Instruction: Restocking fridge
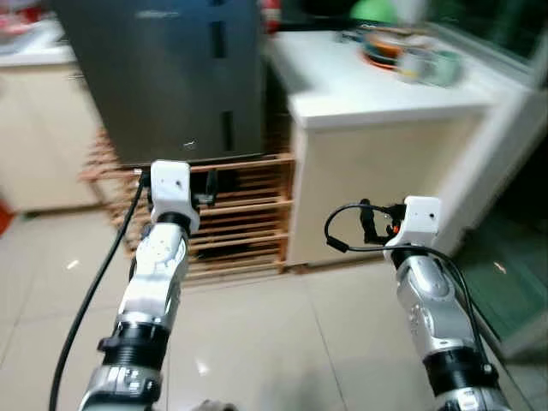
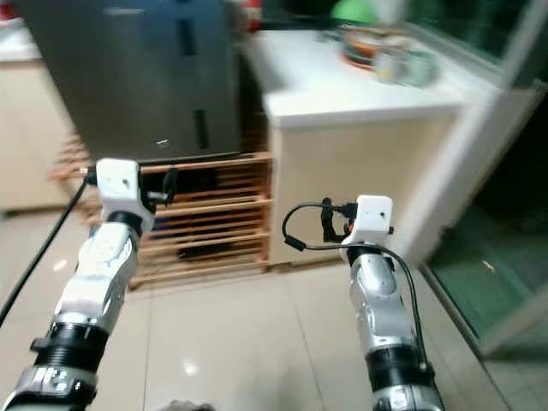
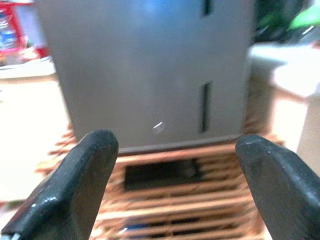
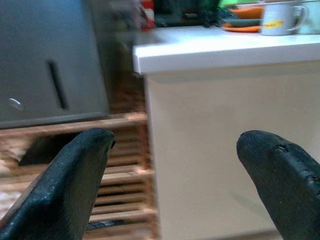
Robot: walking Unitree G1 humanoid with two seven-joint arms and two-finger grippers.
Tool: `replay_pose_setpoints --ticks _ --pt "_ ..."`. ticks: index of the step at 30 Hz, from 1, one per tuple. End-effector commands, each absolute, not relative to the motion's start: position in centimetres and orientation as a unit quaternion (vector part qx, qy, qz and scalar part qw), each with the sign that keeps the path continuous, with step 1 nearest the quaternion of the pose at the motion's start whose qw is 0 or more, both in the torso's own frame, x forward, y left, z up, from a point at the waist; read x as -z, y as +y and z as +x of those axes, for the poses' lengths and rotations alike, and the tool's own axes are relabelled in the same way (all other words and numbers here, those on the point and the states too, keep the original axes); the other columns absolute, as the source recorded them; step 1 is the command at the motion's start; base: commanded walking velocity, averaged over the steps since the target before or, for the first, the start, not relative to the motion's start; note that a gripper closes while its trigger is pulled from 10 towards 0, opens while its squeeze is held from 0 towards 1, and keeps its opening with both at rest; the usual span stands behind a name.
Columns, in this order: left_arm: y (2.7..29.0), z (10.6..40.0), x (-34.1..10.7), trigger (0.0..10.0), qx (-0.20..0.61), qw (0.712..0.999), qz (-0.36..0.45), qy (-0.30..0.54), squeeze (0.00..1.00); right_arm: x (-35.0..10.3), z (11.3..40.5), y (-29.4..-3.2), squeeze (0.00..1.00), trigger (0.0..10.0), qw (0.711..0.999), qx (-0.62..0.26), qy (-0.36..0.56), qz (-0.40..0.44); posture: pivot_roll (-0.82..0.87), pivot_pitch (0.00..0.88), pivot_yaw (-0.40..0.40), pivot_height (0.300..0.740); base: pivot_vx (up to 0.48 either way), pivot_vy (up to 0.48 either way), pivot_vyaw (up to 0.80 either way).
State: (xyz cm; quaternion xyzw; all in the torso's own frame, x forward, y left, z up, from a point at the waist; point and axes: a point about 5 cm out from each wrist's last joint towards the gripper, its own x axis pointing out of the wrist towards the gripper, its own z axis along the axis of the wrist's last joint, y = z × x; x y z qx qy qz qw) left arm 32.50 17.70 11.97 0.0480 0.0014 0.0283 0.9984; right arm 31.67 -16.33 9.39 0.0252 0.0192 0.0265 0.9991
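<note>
A grey fridge (image 1: 171, 77) with its door closed stands ahead on a slatted wooden rack (image 1: 244, 214). Two dark slot handles run down the door's right side (image 3: 205, 107). My left arm (image 1: 158, 265) is raised toward the fridge's lower edge. The left gripper (image 3: 175, 150) is open with nothing between its fingers, some way short of the door. My right arm (image 1: 424, 274) is raised in front of the cream counter cabinet (image 1: 377, 188). The right gripper (image 4: 175, 145) is open and empty, facing the cabinet's corner next to the rack.
A white countertop (image 1: 385, 86) to the right of the fridge carries stacked dishes (image 1: 390, 47) and a mug (image 4: 280, 19). A glass door (image 1: 505, 282) lies at the far right and cream cabinets (image 1: 43, 137) at the left. Glossy tiled floor (image 1: 274, 334) stretches between me and the fridge.
</note>
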Motion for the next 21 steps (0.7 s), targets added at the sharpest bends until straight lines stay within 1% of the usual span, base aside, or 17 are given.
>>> replay_pose_setpoints --ticks 1,6,11,16,21 --pt "17.2 33.2 -12.9 10.0 -0.017 0.999 0.051 -0.011 0.0 -9.1 31.6 -16.4 0.0 10.0 0.999 -0.029 0.02 0.018 -0.04 0.0 0.02 0.74 0.472 0.0 0.0" --pt "17.1 33.2 -12.3 10.0 -0.018 0.999 0.042 0.003 0.0 -8.8 31.4 -16.8 0.0 10.0 0.999 -0.025 0.022 0.017 -0.05 0.0 0.028 0.74 0.471 0.0 0.0" --pt "17.0 33.1 -11.8 10.0 -0.013 0.999 0.041 0.01 0.0 -8.2 30.9 -16.6 0.0 10.0 0.999 -0.03 0.027 0.017 -0.06 0.0 0.038 0.74 0.465 0.0 0.0" --pt "17.3 33.1 -11.6 10.0 -0.011 0.999 0.043 0.014 0.0 -8.1 30.9 -16.4 0.0 10.0 0.999 -0.029 0.028 0.02 -0.06 0.0 0.044 0.74 0.461 0.0 0.0" --pt "17.4 33.2 -11.6 10.0 -0.011 0.999 0.046 0.014 0.0 -7.7 30.9 -16.8 0.0 10.0 0.999 -0.022 0.035 0.029 -0.05 0.0 0.046 0.74 0.461 0.0 0.0"
